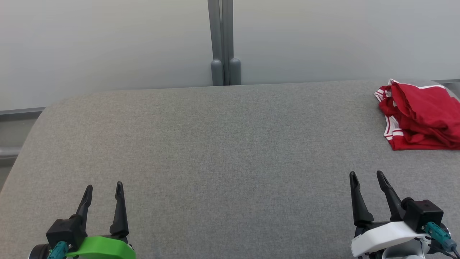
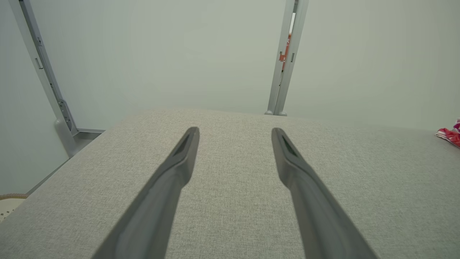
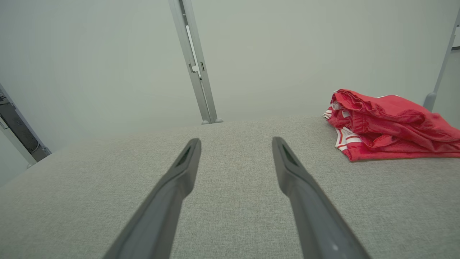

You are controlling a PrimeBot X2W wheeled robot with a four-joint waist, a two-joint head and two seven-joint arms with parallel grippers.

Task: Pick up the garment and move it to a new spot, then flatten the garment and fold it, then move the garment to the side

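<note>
Left claw (image 1: 104, 185) sits at the lower left of the head view, its two dark fingers spread wide and holding nothing, over the grey fabric worktop (image 1: 215, 144). At the lower right, the right claw (image 1: 366, 173) is likewise spread wide and empty. The garment (image 1: 420, 115), red with white stripes along its edge, lies bunched in a heap at the worktop's far right corner, beyond the right claw and well apart from both. A grey post (image 1: 223, 43) rises against the pale wall (image 1: 107, 43) behind the far edge.

In the left wrist view, the fingers stand wide over the worktop, and a sliver of the garment shows at the right edge.

In the right wrist view, the fingers are equally wide, with the garment ahead and to the right, untouched.
</note>
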